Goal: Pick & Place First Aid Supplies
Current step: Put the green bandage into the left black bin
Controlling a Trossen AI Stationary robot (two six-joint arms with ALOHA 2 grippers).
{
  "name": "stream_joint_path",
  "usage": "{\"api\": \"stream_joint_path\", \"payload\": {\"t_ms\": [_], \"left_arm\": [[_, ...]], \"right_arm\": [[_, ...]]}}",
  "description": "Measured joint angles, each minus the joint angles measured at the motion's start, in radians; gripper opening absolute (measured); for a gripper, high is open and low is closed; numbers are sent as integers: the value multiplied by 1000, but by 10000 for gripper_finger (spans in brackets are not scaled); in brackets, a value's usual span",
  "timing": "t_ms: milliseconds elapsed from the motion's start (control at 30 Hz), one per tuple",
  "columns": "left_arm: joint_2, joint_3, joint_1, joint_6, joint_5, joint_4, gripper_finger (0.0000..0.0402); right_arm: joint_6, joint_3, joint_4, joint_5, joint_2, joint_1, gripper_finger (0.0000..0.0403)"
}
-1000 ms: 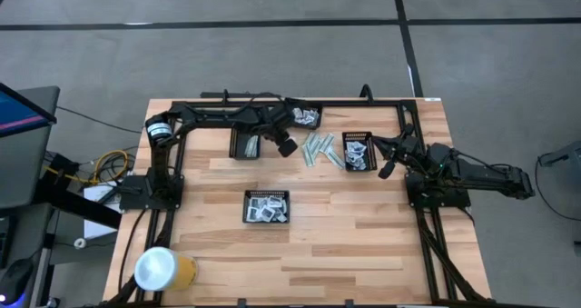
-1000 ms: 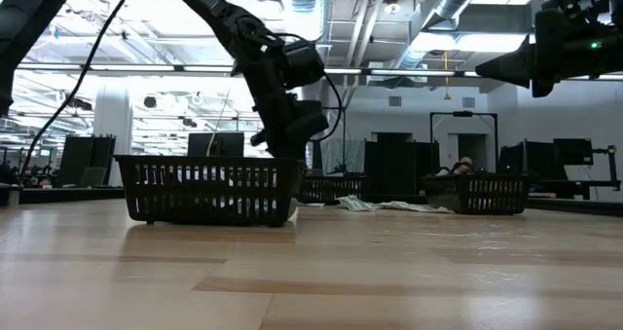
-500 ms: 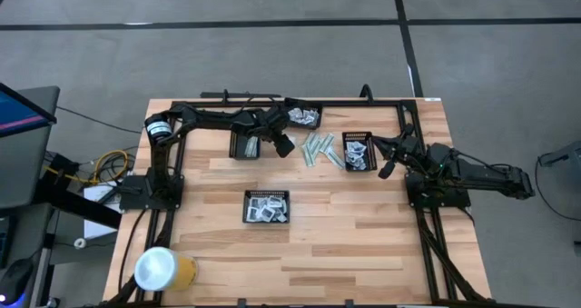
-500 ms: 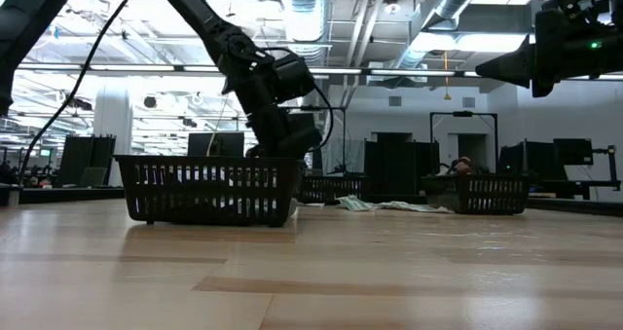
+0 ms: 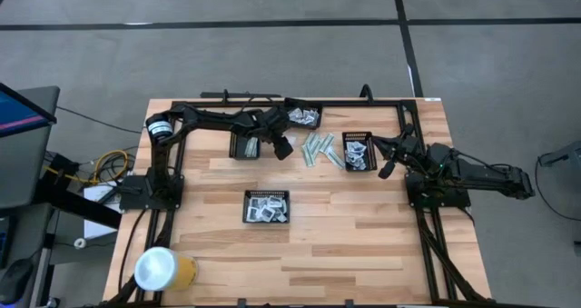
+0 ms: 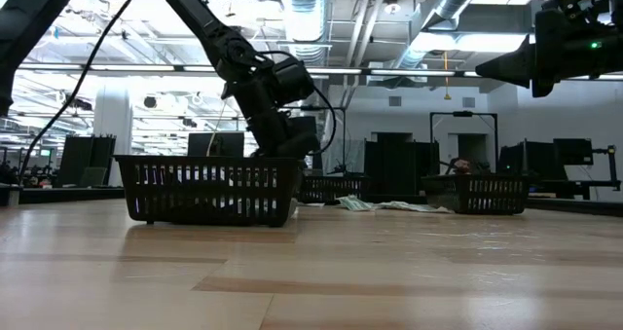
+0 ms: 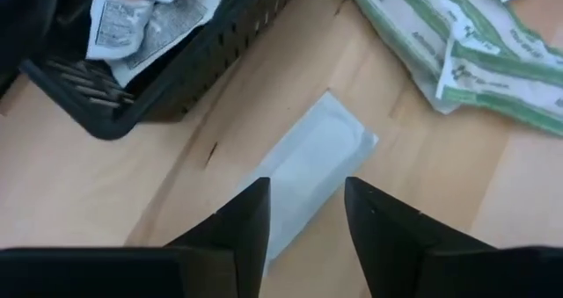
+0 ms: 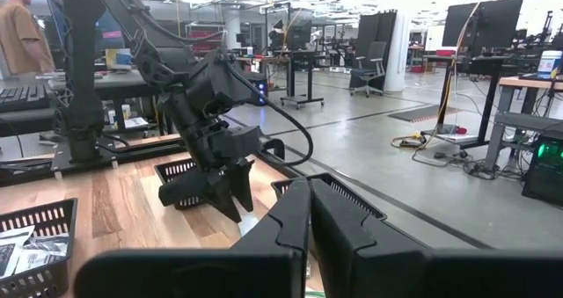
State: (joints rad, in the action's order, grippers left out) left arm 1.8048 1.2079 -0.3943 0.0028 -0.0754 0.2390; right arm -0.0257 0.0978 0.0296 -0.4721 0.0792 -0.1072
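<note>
My left gripper [image 7: 303, 188] is open and slants down over a pale white flat packet [image 7: 308, 162] that lies flat on the wood; one finger stands on each side of the packet's near end. In the high view my left gripper [image 5: 284, 149] sits between the left tray of strips and the pile of green-white strips [image 5: 320, 150]. More strips [image 7: 475, 61] and another tray's sachets [image 7: 149, 17] show beyond the packet. My right gripper [image 8: 308, 212] is shut with nothing in it and waits above the table's right side [image 5: 388, 163].
Black mesh trays stand at the left [image 5: 245, 146], at the right [image 5: 359, 151] and nearer the middle [image 5: 267, 206], the last two holding sachets. A yellow-and-white roll [image 5: 163, 270] lies at the near left corner. Bare wood stretches along the near side.
My left gripper has gone down toward the table and tipped a little, so that in the low view it now shows partly behind the near tray. My right arm has kept still.
</note>
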Motion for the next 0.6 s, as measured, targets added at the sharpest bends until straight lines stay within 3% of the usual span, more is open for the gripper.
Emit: {"api": "stream_joint_path", "payload": {"t_ms": [400,600], "left_arm": [[14,1,-16,21,2,-2,147],[56,3,-11,21,66,-12,147]], "right_arm": [[0,0,0,0,0,0,8],[0,0,0,0,0,0,8]]}}
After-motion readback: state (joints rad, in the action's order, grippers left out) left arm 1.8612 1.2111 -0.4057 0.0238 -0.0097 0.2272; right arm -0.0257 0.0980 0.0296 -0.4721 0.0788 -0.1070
